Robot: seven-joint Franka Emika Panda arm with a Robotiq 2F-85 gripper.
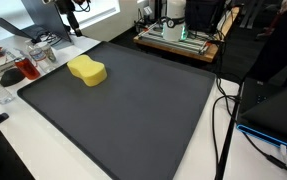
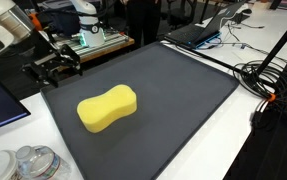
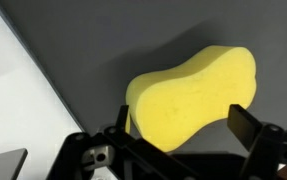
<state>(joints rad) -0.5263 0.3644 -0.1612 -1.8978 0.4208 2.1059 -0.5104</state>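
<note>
Sponge (image 2: 107, 108), yellow and peanut-shaped, lies flat on the dark mat (image 2: 183, 90) covering the tabletop. It looks light, soft and squashy, so its narrow waist seems the best place to pinch. Above the sponge, the gripper (image 3: 178, 130) hangs with jaws apart.

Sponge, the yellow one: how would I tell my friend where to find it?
Look for the big dark mat that covers most of the white table. The sponge lies flat on the mat, near the corner where the open gripper hovers. It is the only bright yellow thing there, soft-looking and pinched in the middle like a peanut.
</note>
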